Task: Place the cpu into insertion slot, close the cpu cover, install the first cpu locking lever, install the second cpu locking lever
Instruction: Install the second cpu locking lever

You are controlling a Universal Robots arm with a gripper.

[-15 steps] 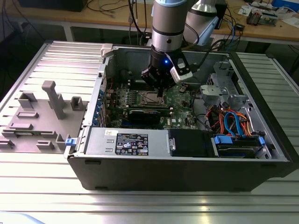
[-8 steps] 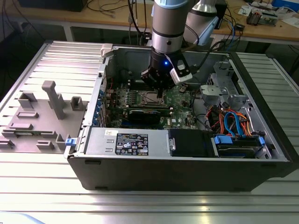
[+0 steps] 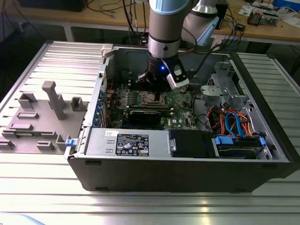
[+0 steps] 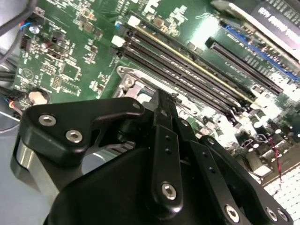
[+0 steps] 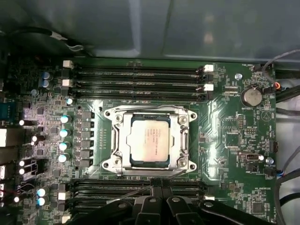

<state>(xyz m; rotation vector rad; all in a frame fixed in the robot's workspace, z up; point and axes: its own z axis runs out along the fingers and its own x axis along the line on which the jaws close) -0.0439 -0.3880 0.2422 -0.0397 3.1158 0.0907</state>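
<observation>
One cpu (image 5: 149,141) seated in one insertion slot (image 5: 108,115), one cpu cover (image 5: 183,140) seemingly closed, gripper (image 4: 161,101) fingers together, empty.

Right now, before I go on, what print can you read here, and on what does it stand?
No text can be quoted; all print is unreadable.
Pale silvery square cpu: faint print on its face, blurred.
Black-and-white sticker on the grey metal box: too small.
Green circuit board: white markings, too small.
Long black card: white lettering, blurred.
</observation>
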